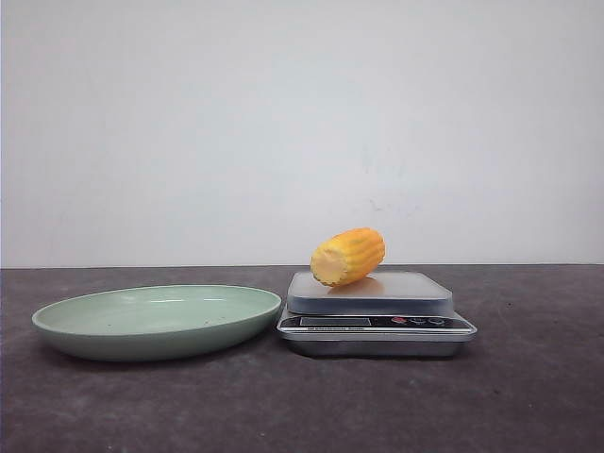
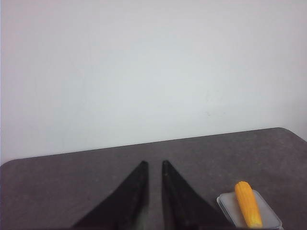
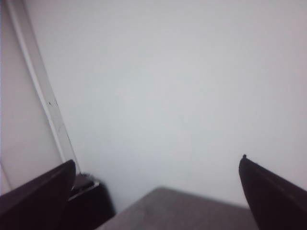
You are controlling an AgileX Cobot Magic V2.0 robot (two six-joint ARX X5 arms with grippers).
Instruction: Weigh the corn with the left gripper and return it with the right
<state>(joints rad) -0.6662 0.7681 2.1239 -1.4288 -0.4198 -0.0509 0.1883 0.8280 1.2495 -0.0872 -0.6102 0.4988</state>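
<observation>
The corn [image 1: 348, 256], a short yellow-orange cob piece with a paler cut end, lies on the platform of the silver kitchen scale [image 1: 377, 316]. It also shows in the left wrist view [image 2: 248, 204], on the scale [image 2: 231, 208]. The green plate [image 1: 158, 320] sits empty to the left of the scale. My left gripper [image 2: 153, 164] is nearly shut with a narrow gap, empty, over the table and away from the corn. My right gripper [image 3: 158, 160] is wide open and empty, facing the wall. Neither gripper shows in the front view.
The dark grey table [image 1: 528, 396] runs back to a white wall [image 1: 302, 123]. In the right wrist view a white vertical strip [image 3: 41, 81] and a dark object [image 3: 88, 199] stand beside the table's corner.
</observation>
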